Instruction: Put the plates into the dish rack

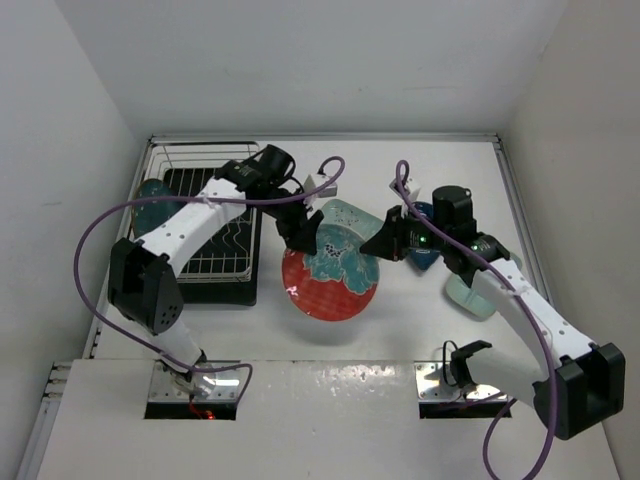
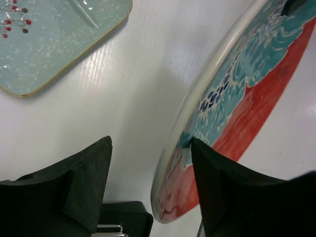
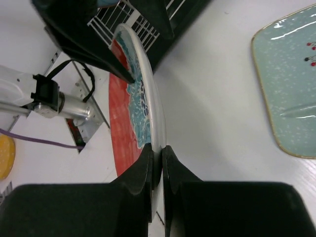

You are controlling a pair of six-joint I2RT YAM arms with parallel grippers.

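A round plate (image 1: 330, 275) near the middle of the table (image 1: 400, 340) is glazed red, with a teal and light-blue wave pattern flecked in white and dark blue; its rim is seen as cream. A pale mint plate (image 2: 54, 39), speckled white, is edged in gold and marked with small red and dark berries on thin stems. A dark teal plate (image 1: 152, 192) is seen at the left edge, by a silver wire rack (image 1: 215, 262) and its black tray (image 1: 230, 292). A second pale mint plate (image 1: 472, 298) and a dark-blue plate (image 1: 425, 258) are seen towards the right edge. The table is white. The left gripper (image 1: 300, 240) and right gripper (image 1: 380, 245) are coloured black, the arms (image 1: 520, 300) white and black, the cables (image 1: 92, 240) purple
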